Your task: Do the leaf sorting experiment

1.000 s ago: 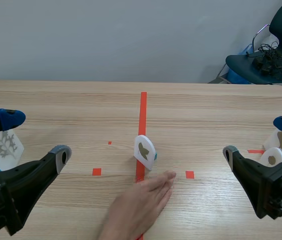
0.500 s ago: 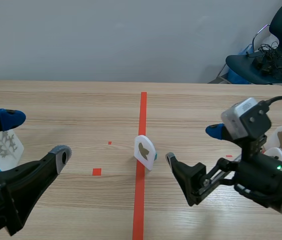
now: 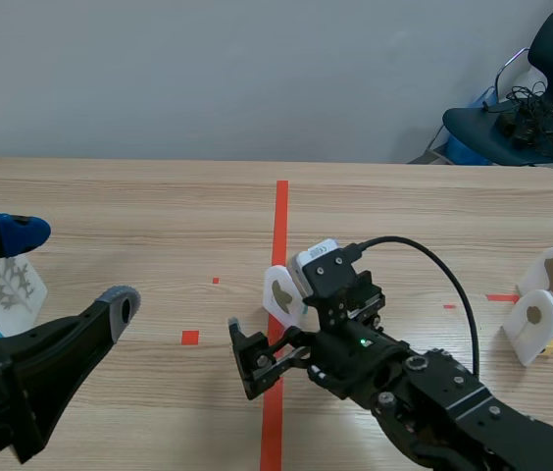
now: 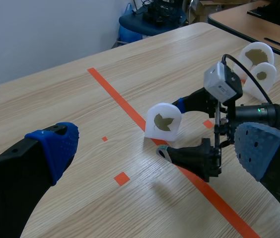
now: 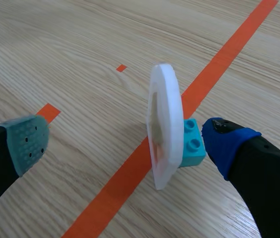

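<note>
Log entry, body only. Your left arm (image 3: 17,392) is held raised at its own side. Its left gripper (image 3: 71,267) is spread wide, with the blue pad (image 3: 20,232) on the outer finger and the grey pad (image 3: 118,299) on the inner one. In the left wrist view those two fingers stand far apart, with nothing pressed between them. Your right arm (image 3: 443,397) comes in from the lower right and extends past the middle, with the forearm low and close to level and the wrist turned toward the left. The right gripper (image 3: 275,332) is likewise spread. In the right wrist view its grey-green pad (image 5: 27,141) and blue pad (image 5: 227,141) sit well apart, and neither pad is pressed against anything.
</note>
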### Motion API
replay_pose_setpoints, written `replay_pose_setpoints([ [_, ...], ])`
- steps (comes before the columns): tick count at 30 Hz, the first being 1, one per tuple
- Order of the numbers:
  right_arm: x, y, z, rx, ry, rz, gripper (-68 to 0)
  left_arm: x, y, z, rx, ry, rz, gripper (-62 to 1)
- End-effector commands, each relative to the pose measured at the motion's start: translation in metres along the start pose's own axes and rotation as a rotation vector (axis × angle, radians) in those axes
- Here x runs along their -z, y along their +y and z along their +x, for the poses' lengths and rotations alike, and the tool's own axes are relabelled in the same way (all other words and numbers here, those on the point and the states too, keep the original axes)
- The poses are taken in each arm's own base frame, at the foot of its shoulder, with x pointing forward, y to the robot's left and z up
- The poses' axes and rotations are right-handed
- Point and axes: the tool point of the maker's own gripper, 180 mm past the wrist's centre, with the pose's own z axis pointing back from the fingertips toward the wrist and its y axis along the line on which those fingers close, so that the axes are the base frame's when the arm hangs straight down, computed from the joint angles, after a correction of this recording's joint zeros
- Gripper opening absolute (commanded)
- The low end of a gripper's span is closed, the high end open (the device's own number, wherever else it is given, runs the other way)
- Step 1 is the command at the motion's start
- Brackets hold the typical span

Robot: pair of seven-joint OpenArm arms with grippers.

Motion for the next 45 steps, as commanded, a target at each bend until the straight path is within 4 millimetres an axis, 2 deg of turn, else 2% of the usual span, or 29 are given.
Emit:
replay_pose_setpoints([
  [1,-0.001,-0.009,0.016,-0.022,-0.046,-0.015,-13.1,0.001,0.001,0.006,0.002,-0.024,-0.001,1.4],
  [4,-0.003,-0.010,0.013,-0.025,-0.037,-0.020,-30.4,0.001,0.001,0.006,0.002,-0.024,-0.001,1.4],
  [7,-0.004,-0.011,0.011,-0.028,-0.032,-0.024,-52.8,0.001,0.001,0.006,0.002,-0.024,-0.001,1.4],
  [9,-0.005,-0.012,0.010,-0.030,-0.032,-0.024,-60.8,0.001,0.001,0.006,0.002,-0.024,-0.001,1.4],
  [13,-0.008,-0.016,0.021,-0.044,-0.093,-0.026,-61.4,0.001,0.001,0.006,0.002,-0.024,-0.001,1.4],
  [17,-0.019,-0.030,0.036,-0.086,-0.134,-0.039,-61.4,0.001,0.001,0.006,0.002,-0.024,-0.001,1.4],
  [21,-0.048,-0.050,0.056,-0.123,-0.167,-0.085,-61.4,0.001,0.001,0.007,0.003,-0.025,-0.001,1.4],
  [26,-0.093,-0.075,0.064,-0.091,-0.161,-0.178,-61.4,0.001,0.001,0.007,0.003,-0.025,-0.001,1.4],
  [31,-0.137,-0.103,0.048,-0.026,-0.110,-0.309,-61.3,0.001,0.001,0.006,0.002,-0.024,-0.001,1.4],
  [35,-0.164,-0.124,0.031,0.010,-0.071,-0.410,-61.4,0.001,0.000,0.006,0.002,-0.024,-0.002,1.4],
  [39,-0.173,-0.139,0.018,0.028,-0.047,-0.472,-61.4,0.001,0.000,0.006,0.002,-0.024,-0.004,1.4],
  [43,-0.175,-0.153,-0.006,0.048,0.002,-0.501,-61.4,0.001,0.000,0.006,0.002,-0.024,-0.004,1.4],
  [45,-0.176,-0.159,-0.010,0.047,-0.011,-0.517,-61.4,0.001,0.000,0.006,0.002,-0.024,-0.004,1.4],
])
